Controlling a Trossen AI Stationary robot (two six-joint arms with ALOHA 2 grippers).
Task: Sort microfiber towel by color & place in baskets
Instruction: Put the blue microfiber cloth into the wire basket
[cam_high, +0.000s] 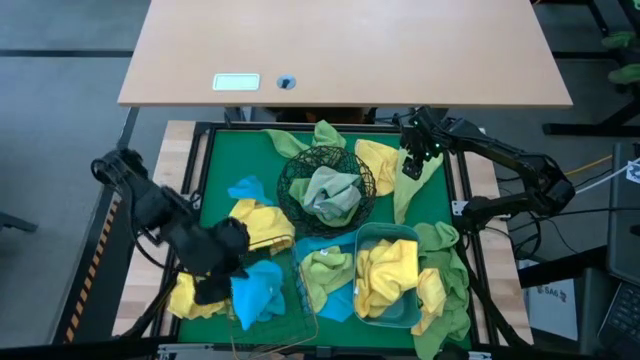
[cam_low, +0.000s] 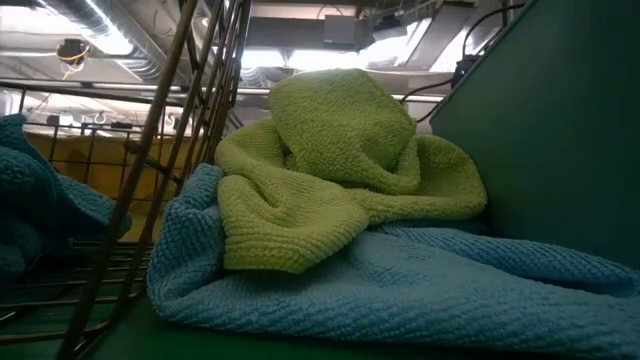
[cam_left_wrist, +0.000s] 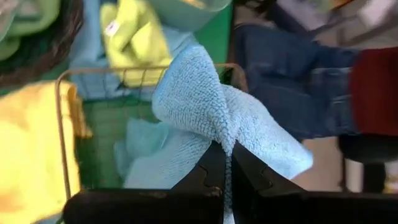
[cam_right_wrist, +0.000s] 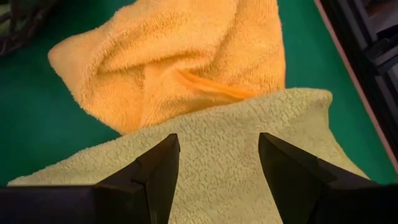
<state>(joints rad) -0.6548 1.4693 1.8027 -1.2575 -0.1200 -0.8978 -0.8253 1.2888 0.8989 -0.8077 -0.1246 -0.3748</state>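
My left gripper (cam_high: 228, 262) is shut on a sky-blue towel (cam_left_wrist: 199, 106) over the copper wire basket (cam_high: 285, 310) at the near left. More blue cloth (cam_left_wrist: 142, 146) lies inside that basket. My right gripper (cam_right_wrist: 217, 165) stands open at the far right, pointing down over a light green towel (cam_right_wrist: 217, 149) that partly covers a yellow towel (cam_right_wrist: 174, 56). The black mesh bowl (cam_high: 300, 170) in the middle holds a pale green towel (cam_high: 332, 192). The translucent tub (cam_high: 372, 238) at the near right holds yellow towels (cam_high: 390, 272). My left gripper pinches a bunched fold of the blue towel (cam_left_wrist: 227, 146) between its two fingers, slanting down from the table's left side. The towel bulges out beyond the fingertips above the copper basket; whether its lower end rests in the basket I cannot tell. My right gripper's fingers (cam_right_wrist: 155, 168) stand over the green towel; I cannot tell whether they touch it.
Loose yellow, green and blue towels lie around the bowl and tub on the green mat (cam_high: 225, 160). A green towel (cam_low: 340, 170) rests on a blue one (cam_low: 400, 290) beside the copper basket's wires (cam_low: 190, 110). A person in jeans (cam_left_wrist: 298, 74) stands beyond the near edge.
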